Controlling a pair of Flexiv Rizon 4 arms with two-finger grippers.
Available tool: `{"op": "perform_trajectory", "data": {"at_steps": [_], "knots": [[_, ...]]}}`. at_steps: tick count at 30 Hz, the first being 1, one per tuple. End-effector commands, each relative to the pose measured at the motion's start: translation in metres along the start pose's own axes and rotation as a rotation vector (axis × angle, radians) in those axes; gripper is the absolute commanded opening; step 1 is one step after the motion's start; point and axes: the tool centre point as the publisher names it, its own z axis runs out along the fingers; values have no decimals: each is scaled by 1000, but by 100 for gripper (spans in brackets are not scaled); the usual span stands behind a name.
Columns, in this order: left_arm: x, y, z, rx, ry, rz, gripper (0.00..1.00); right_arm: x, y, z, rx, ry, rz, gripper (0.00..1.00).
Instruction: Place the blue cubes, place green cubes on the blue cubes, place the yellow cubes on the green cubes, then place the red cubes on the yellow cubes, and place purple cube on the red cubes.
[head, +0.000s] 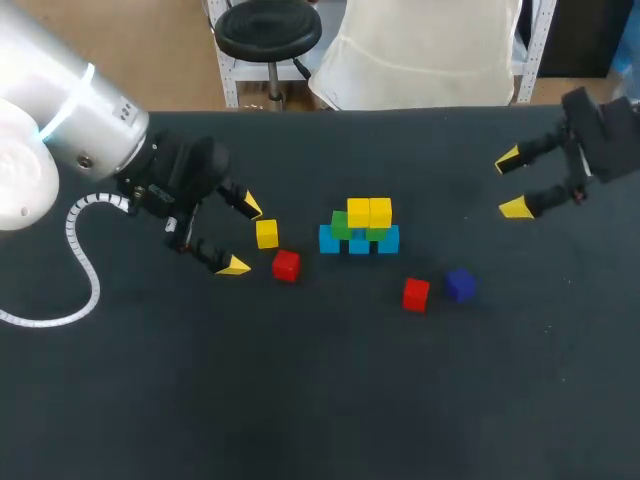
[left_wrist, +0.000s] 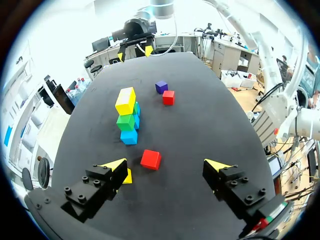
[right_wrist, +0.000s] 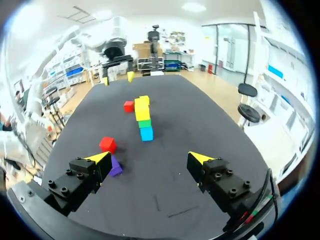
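The left tool (head: 243, 236) is held wide open beside the loose yellow cube (head: 266, 233), probably to grab it.

Yellow cube (head: 266, 233), red cube (head: 286, 265) between left tool (head: 242, 236) and stack (head: 360, 228); right side open.

- No text, number, label or sign can be read in any of the three views.
- A small dark mark (head: 124, 110) on the left arm (head: 70, 125) is too small to read.
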Motion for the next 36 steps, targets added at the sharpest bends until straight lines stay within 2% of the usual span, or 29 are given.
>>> {"op": "perform_trajectory", "data": {"at_steps": [1, 6, 20, 22, 26, 36], "knots": [[1, 1, 0, 1, -2, 3, 100, 6, -6, -9, -47, -7, -53, 100], [1, 1, 0, 1, -2, 3, 100, 12, -8, -13, -100, 35, -122, 100], [1, 1, 0, 1, -2, 3, 100, 15, -8, -16, -111, 53, -122, 100], [4, 8, -2, -4, 42, -3, 100, 15, -8, -16, -111, 53, -122, 100], [8, 24, -2, -17, 71, -6, 100, 15, -8, -16, -111, 53, -122, 100], [24, 55, 20, -45, 184, -85, 100, 15, -8, -16, -111, 53, -122, 100]]}}
